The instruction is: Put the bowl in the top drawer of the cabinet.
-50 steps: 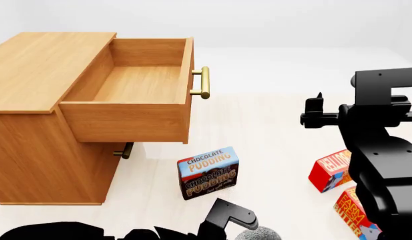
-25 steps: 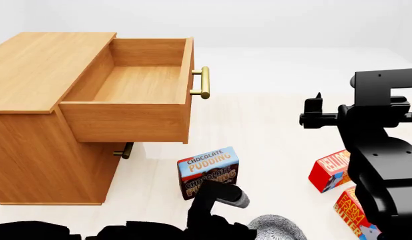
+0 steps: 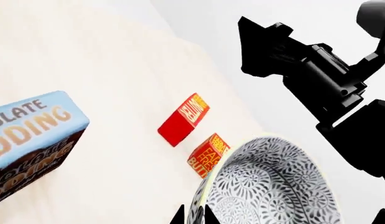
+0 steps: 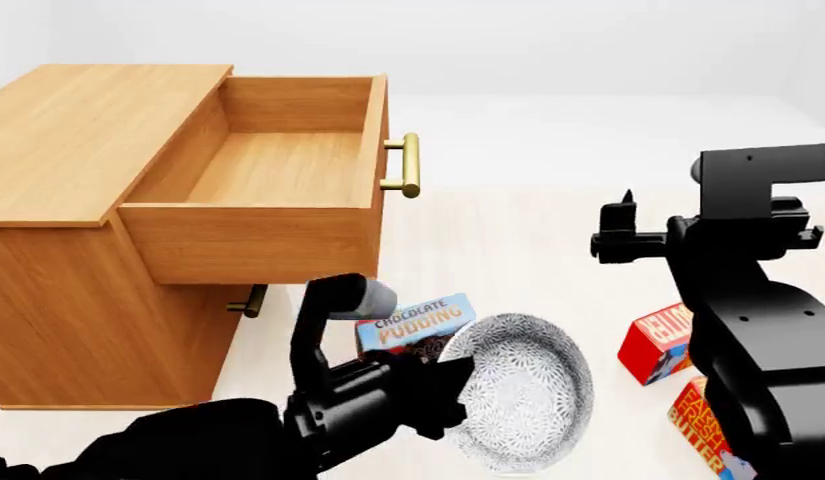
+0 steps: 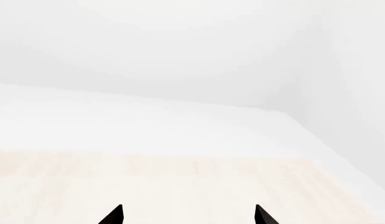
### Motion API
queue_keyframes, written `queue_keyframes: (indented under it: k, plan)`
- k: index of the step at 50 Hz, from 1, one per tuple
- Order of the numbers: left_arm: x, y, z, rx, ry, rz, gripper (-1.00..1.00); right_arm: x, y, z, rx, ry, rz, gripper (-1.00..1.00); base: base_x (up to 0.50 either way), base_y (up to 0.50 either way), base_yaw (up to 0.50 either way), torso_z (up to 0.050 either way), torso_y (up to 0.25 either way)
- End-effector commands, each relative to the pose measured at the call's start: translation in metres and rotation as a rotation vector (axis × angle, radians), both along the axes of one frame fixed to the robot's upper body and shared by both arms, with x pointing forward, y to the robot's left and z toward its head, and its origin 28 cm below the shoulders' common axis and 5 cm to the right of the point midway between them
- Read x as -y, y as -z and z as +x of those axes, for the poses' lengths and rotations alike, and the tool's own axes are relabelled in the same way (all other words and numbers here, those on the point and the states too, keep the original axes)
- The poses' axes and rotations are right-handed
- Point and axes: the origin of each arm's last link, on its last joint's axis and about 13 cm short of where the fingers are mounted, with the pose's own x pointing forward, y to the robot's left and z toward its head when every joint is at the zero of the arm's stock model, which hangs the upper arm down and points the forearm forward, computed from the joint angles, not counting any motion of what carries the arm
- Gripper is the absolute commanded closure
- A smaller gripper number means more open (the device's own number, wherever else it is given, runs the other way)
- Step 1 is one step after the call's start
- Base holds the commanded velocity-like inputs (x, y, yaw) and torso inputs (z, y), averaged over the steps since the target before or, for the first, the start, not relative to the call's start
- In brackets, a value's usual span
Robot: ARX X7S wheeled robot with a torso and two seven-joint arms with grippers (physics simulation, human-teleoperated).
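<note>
The left gripper (image 4: 446, 385) pinches the speckled bowl (image 4: 519, 390) by its rim, tilted, below the open top drawer (image 4: 259, 190). The right gripper (image 4: 623, 228) hangs spread and empty.

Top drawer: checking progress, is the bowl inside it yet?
No, the top drawer is empty; the bowl is held by the left gripper below it.

- The cabinet (image 4: 79, 150) is showing light-brown wood with a visible grain and a smooth, satin finish.
- The top drawer (image 4: 259, 215) is showing the same wood, and its bar handle (image 4: 408, 165) is gleaming like polished brass.
- The bowl (image 4: 519, 405) is looking like glazed ceramic, white under a fine grey speckled pattern.
- The pudding box (image 3: 30, 140) is looking like printed cardboard.
- The floor (image 4: 519, 260) is appearing as pale, matt wood.
</note>
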Motion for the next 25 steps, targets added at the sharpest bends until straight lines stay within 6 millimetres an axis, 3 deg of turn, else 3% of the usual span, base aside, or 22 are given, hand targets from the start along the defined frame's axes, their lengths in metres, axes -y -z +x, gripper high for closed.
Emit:
queue_keyframes:
  k: [1,11,25]
  plan:
    - [-0.021,-0.025,0.002,0.114,-0.078,-0.007,1.0,-0.004,0.006,-0.003,0.0,-0.029,0.006,-1.0,0.0,0.0,0.0,0.0,0.0]
    - [-0.04,-0.043,0.016,0.14,-0.186,0.047,1.0,-0.012,0.018,-0.005,-0.011,-0.075,0.014,-1.0,0.0,0.0,0.0,0.0,0.0]
    - [-0.056,-0.076,0.011,0.145,-0.252,0.061,1.0,-0.021,0.045,-0.003,-0.043,-0.138,0.049,-1.0,0.0,0.0,0.0,0.0,0.0]
